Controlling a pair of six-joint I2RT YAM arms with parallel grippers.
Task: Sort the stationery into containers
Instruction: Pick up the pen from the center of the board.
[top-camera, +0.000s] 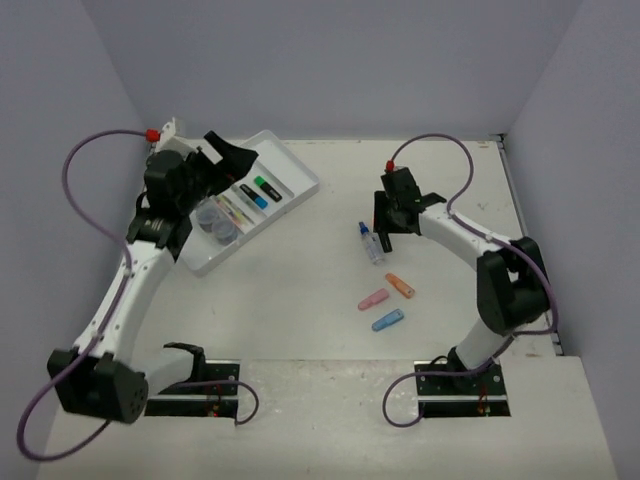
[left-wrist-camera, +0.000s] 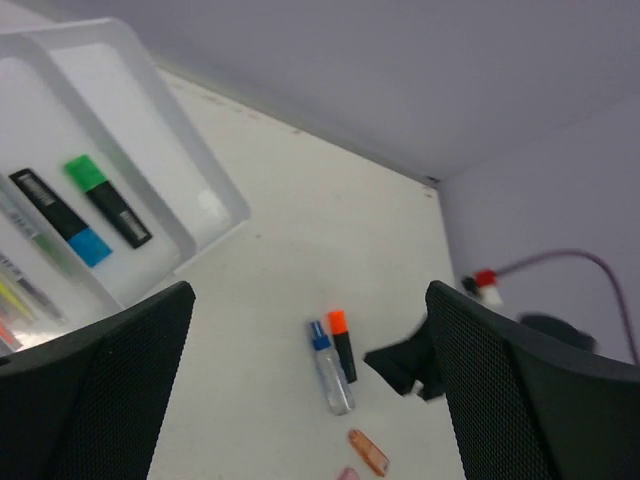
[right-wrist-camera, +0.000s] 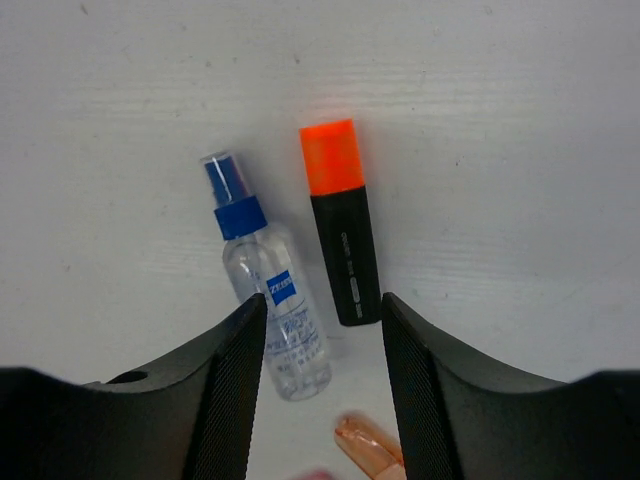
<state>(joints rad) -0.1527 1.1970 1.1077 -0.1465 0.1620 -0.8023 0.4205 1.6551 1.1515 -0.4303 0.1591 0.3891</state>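
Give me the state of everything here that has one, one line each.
left gripper: open, empty.
right gripper: open, jaws still well above the orange highlighter, no grip yet.
orange highlighter: capped, lying flat on the table.
spray bottle: capped, lying on its side.
green highlighter: capped, lying in the tray.
blue highlighter: capped, lying in the tray.

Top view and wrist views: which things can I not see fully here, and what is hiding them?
Orange highlighter: hidden in the top view under the right gripper.
Jars: top view, too small to tell their contents.
Pens in the tray: left wrist view, cut off by the left edge and a finger.
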